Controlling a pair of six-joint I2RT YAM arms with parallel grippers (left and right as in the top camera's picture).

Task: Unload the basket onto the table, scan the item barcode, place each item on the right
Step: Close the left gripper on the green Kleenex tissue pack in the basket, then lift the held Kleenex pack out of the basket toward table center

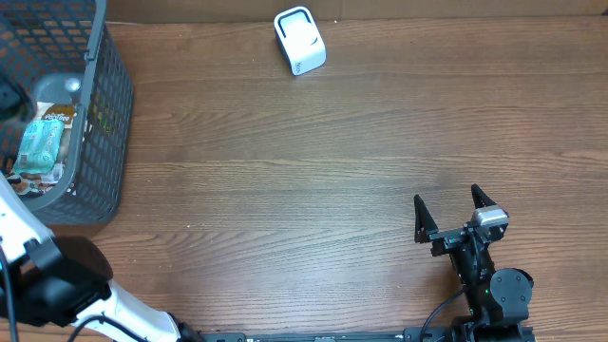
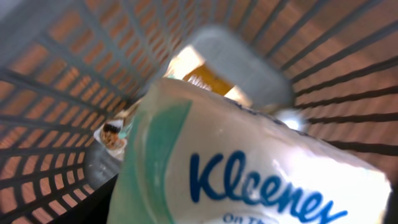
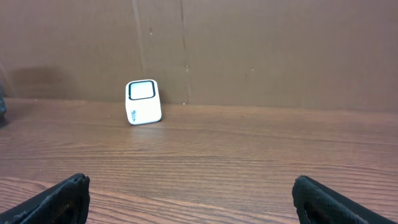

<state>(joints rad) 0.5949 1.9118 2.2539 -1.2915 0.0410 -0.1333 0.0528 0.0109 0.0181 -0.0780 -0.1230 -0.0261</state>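
In the basket (image 1: 109, 104), a pale green-and-white Kleenex pack (image 2: 249, 162) shows blue lettering; right gripper (image 1: 446, 211) spread apart, left gripper closed on an object.

Teal pack (image 1: 42, 144) in mesh basket (image 1: 112, 104); right pincer (image 1: 447, 197) spread wide.

Lighting even, soft; shadows faint on brown wooden table (image 1: 332, 171). Left wrist view blurred; green-and-white Kleenex tissue pack (image 2: 249, 168) overexposed, unfocused.

- Left arm (image 1: 21, 226): reaches from the near-left corner toward the far left; its jaws are closed on an object.
- Right gripper (image 1: 447, 199): low, pointing forward, fingers spread wide, holding nothing.
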